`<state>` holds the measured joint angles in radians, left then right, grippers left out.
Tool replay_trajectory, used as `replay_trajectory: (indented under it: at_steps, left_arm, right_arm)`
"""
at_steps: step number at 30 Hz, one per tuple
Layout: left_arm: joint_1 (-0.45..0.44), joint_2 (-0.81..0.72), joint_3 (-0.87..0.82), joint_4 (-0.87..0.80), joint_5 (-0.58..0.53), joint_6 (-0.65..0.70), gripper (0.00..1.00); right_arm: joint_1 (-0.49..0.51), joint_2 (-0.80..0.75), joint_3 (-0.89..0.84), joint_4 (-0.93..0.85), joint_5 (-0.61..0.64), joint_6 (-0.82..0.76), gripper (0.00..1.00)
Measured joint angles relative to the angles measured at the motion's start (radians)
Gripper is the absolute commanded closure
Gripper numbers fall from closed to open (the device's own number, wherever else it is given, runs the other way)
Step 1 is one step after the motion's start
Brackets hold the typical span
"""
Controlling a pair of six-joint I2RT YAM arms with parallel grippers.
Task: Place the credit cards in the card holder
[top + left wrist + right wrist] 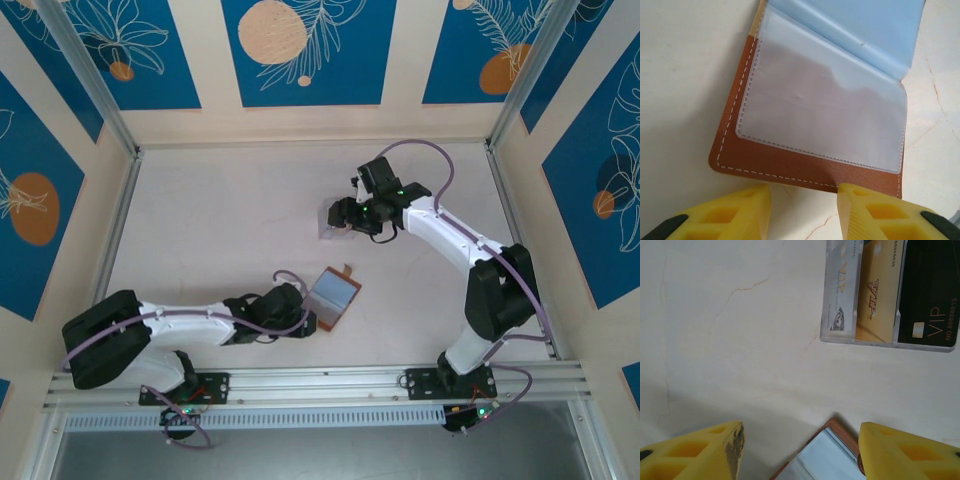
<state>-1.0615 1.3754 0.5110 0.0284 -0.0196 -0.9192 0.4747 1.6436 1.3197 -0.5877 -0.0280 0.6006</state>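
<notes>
The card holder lies open on the table, brown leather outside and grey-blue pockets inside. In the left wrist view its clear pocket looks empty and a blue leaf is folded back. My left gripper is open, its yellow fingertips just short of the holder's near edge with nothing between them. The credit cards stand in a clear box: a pale one, a gold one and a black one. My right gripper hangs open between box and holder, and a corner of the card holder shows between its fingers.
The clear plastic box sits mid-table, right under the right gripper. The left gripper lies low at the holder's near-left edge. Metal frame rails run along both sides and the front of the pale table.
</notes>
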Motion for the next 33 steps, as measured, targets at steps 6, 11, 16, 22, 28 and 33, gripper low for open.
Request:
replay_trajectory:
  at_steps: [6,11,16,22,28,33]
  left_arm:
    - [0.047,0.018,0.016,-0.047,0.010,0.050,0.62]
    - [0.079,0.034,0.040,-0.080,0.018,0.105,0.62]
    - [0.086,0.049,0.061,-0.107,0.025,0.148,0.61]
    - [0.089,0.055,0.070,-0.118,0.033,0.171,0.61]
    - [0.091,0.055,0.070,-0.119,0.038,0.171,0.61]
    - [0.091,0.055,0.070,-0.119,0.039,0.171,0.61]
  right_arm:
    - [-0.004,0.037,0.067,-0.049,0.031,-0.038,0.52]
    - [-0.002,0.143,0.188,-0.068,0.051,-0.067,0.59]
    - [0.014,0.283,0.331,-0.113,0.081,-0.091,0.62]
    - [0.052,0.420,0.454,-0.175,0.168,-0.117,0.62]
    - [0.074,0.493,0.521,-0.224,0.232,-0.131,0.63]
    - [0.080,0.517,0.539,-0.250,0.277,-0.135,0.63]
